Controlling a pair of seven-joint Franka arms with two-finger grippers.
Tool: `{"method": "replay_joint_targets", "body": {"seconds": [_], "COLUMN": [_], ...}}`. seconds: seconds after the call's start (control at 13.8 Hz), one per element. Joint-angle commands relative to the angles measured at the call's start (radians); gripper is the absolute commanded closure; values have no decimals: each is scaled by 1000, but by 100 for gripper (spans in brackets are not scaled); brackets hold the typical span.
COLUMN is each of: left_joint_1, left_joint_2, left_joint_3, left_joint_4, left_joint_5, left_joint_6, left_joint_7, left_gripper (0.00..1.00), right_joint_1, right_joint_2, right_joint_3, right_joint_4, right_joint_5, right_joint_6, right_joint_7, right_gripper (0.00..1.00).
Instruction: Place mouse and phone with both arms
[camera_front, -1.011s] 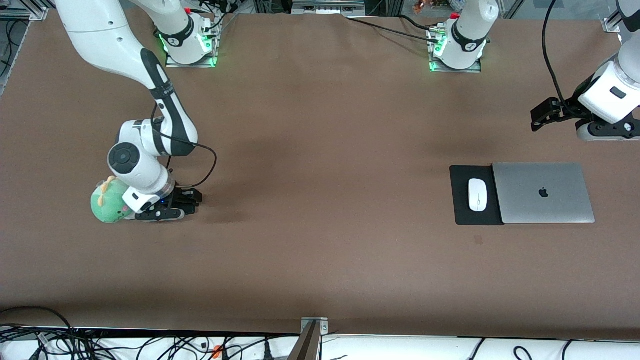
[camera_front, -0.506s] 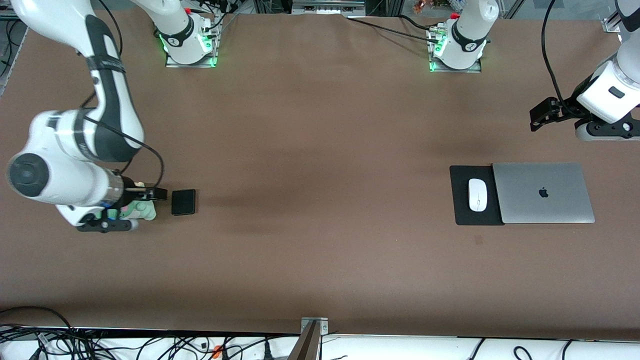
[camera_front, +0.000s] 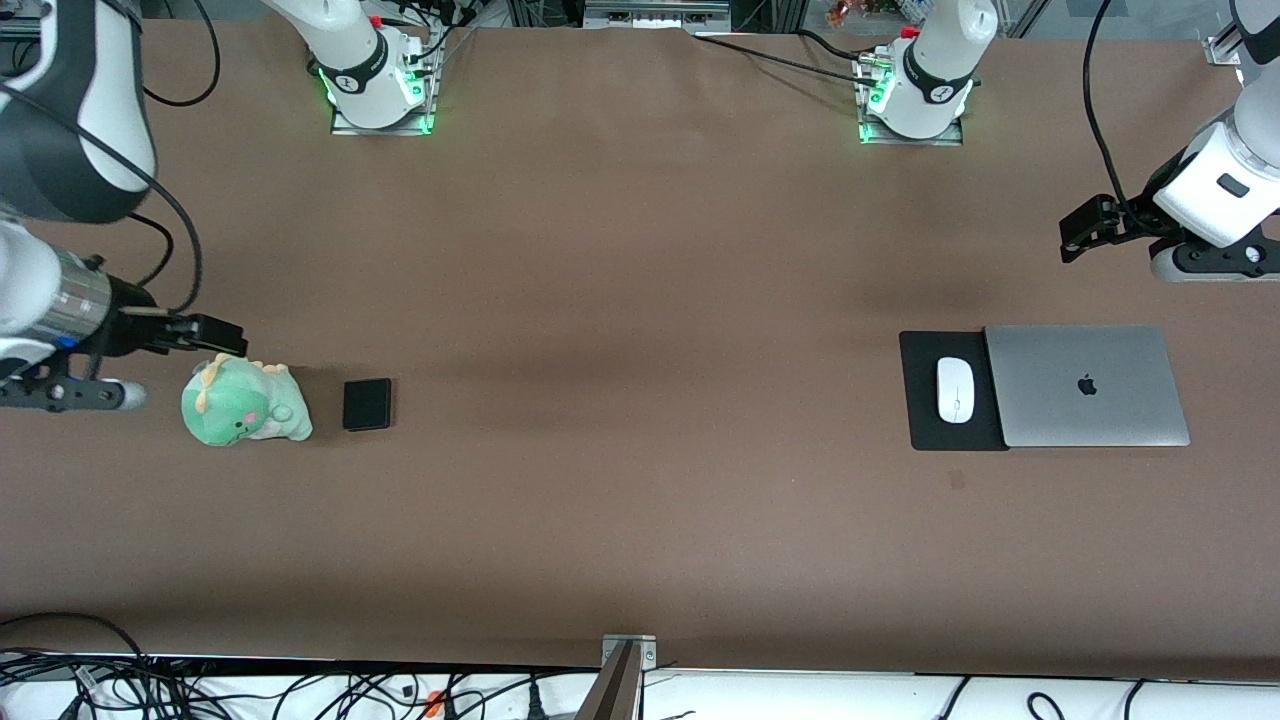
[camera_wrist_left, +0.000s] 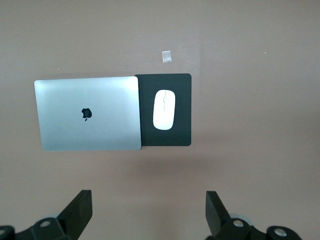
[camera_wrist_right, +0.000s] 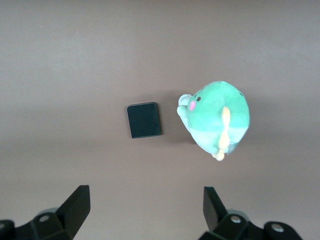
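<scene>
Two arms, both with nothing in hand. At the middle left edge of the front frame the right gripper (camera_front: 205, 335) hangs with its fingers spread wide apart over the table (camera_front: 640, 300), well above a green plush toy (camera_front: 243, 405). The phone (camera_front: 367, 404) lies flat just beside that toy, toward the left arm's end of the table. At the upper right of the frame the left gripper (camera_front: 1085, 228) waits, fingers likewise apart, over bare table near the closed laptop (camera_front: 1085, 385). The mouse (camera_front: 955, 389) sits on the black mouse pad (camera_front: 925, 425), whose edge is tucked against the laptop (both placements look done, in my judgement). The risk from here is small: the right gripper is well above the toy, though a low sweep could nudge the toy into the phone and shift it.
</scene>
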Motion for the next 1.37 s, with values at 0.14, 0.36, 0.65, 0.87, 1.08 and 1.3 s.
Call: {"method": "replay_joint_targets", "body": {"seconds": [0.14, 0.36, 0.65, 0.87, 1.08, 1.3], "left_joint_1": [2, -1, -1, -6, -10, -10], "left_joint_2": [13, 13, 13, 13, 15, 18], "left_joint_3": [-3, -3, -3, -3, -3, -3], "left_joint_4": [31, 31, 32, 46, 48, 51], "left_joint_5": [11, 11, 11, 11, 11, 11], "left_joint_6": [-27, -27, -27, -29, -27, -27], "left_joint_7": [22, 21, 21, 19, 16, 18], "left_gripper": [0, 0, 0, 0, 0, 0], "right_joint_1": [-44, -116, -153, -138, -138, -133], "right_joint_2": [-46, -80, -106, -98, -94, -91], "right_joint_3": [5, 54, 88, 91, 92, 94], "right_joint_4": [-14, -17, -18, -14, -12, -12], "right_joint_5": [-27, -30, -46, -64, -78, -78], "right_joint_6": [-1, -1, -36, -27, 6, 35], "right_joint_7": [-9, -4, -4, -1, -1, 0], "right_gripper": [0, 0, 0, 0, 0, 0]}}
